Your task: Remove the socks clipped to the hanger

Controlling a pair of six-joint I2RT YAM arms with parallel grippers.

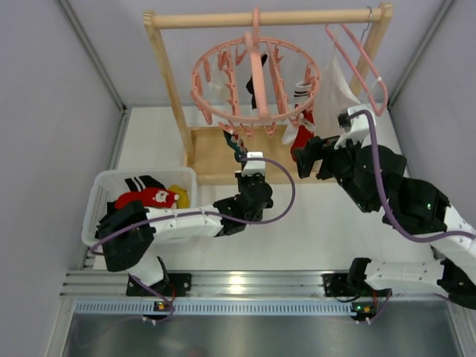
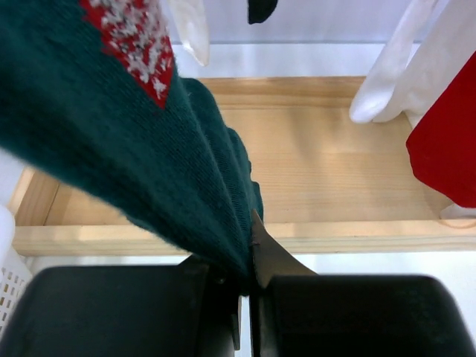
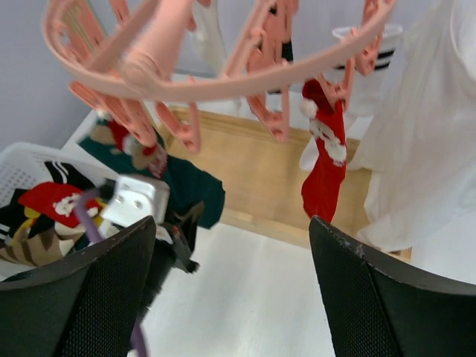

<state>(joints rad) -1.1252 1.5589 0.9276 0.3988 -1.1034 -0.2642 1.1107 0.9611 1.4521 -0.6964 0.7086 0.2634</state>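
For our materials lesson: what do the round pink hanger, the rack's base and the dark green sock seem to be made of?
Hanger: probably plastic, smooth, slightly glossy moulded ring.
Rack base: pale unpainted wood, matte, grain lines visible.
Green sock: knitted fabric, fine ribbed loops; fibre unclear.

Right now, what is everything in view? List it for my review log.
wooden rack: one, pale wood, back of table
ring hanger: one, salmon pink, on rack's bar
coat hanger: one, pink, bar's right end
white garment: one, hanging at rack's right
red sock: one, clipped, ring's right
black sock: one, near ring's centre
striped sock: one, white and black, ring's right
teal sock: one, under ring's front
basket: one, white, table's left
basket socks: at least three; red, striped, yellow
left gripper: shut on teal sock
right gripper: open, near red sock
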